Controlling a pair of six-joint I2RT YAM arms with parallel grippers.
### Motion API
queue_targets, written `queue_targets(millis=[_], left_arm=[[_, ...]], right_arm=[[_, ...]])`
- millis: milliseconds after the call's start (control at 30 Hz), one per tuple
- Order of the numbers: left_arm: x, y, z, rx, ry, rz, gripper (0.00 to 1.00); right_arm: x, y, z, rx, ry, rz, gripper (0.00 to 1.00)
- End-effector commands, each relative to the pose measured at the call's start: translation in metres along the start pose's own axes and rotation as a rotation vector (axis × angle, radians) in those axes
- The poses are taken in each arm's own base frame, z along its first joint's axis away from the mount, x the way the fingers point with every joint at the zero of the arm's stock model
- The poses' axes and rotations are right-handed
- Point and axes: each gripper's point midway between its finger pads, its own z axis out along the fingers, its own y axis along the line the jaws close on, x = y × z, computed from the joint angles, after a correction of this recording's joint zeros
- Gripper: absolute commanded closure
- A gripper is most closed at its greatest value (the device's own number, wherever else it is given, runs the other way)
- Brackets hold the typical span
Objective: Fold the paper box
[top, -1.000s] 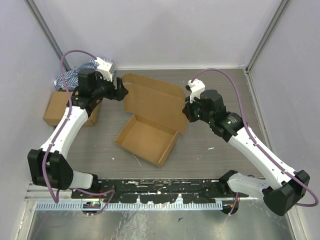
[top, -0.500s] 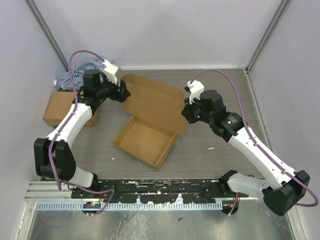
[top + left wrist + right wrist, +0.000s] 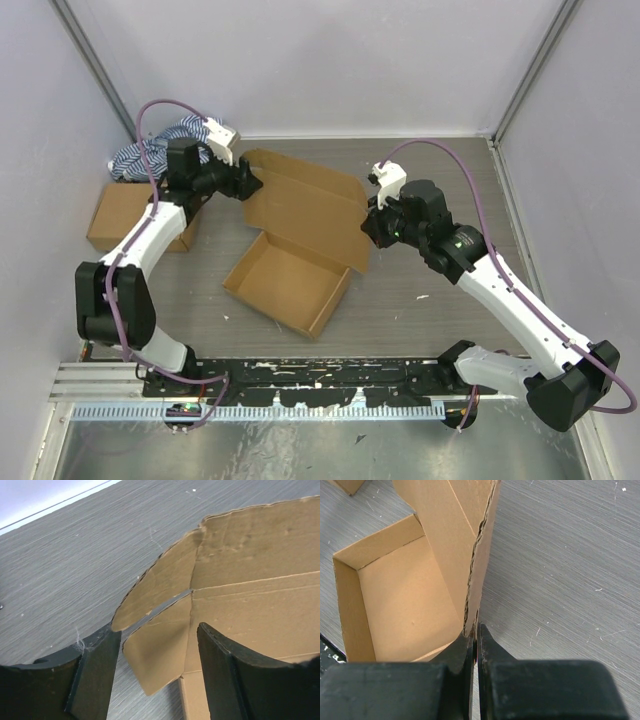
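The paper box (image 3: 285,280) lies mid-table as a shallow brown tray, its lid (image 3: 305,205) raised behind it. My left gripper (image 3: 250,184) is at the lid's far left corner. In the left wrist view it (image 3: 160,675) stands open, and the lid's small rounded side flap (image 3: 160,647) hangs between the dark fingers (image 3: 97,672) without being pinched. My right gripper (image 3: 366,226) is shut on the lid's right edge. In the right wrist view its jaws (image 3: 476,636) are pressed together on the corrugated edge (image 3: 479,555), with the tray (image 3: 405,605) to the left.
A ready-made brown cardboard box (image 3: 128,216) sits at the left wall, with a blue-white striped cloth (image 3: 150,152) behind it. Grey walls close in the table on three sides. A black slotted rail (image 3: 320,376) runs along the near edge.
My left gripper has moved right onto the lid's left corner and its jaws have narrowed. The tray has slid a little to the left and nearer. The right gripper keeps its hold.
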Motion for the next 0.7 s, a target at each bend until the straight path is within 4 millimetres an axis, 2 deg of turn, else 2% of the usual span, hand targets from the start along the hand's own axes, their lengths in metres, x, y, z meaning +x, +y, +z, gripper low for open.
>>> queue_targets(millis=[0, 133, 300, 500, 567, 667], left_arm=[[-0.026, -0.014, 0.003, 0.115, -0.081, 0.004, 0.34], [-0.024, -0.018, 0.000, 0.143, -0.057, -0.016, 0.52], [-0.022, -0.018, -0.009, 0.115, -0.011, -0.030, 0.81], [-0.029, -0.029, -0.029, 0.096, -0.001, -0.028, 0.90], [-0.028, -0.030, -0.032, 0.066, 0.008, -0.015, 0.98], [-0.022, -0.034, -0.033, 0.028, 0.055, -0.006, 1.00]], right_arm=[[-0.022, 0.007, -0.007, -0.030, -0.055, -0.030, 0.94], [-0.022, 0.003, -0.004, -0.006, -0.049, -0.027, 0.94], [-0.025, -0.005, 0.002, 0.037, -0.026, -0.023, 0.94], [-0.030, -0.008, 0.014, 0.057, 0.002, -0.004, 0.94], [-0.032, -0.007, 0.017, 0.053, 0.012, 0.002, 0.94], [-0.035, -0.006, 0.019, 0.052, 0.014, 0.007, 0.94]])
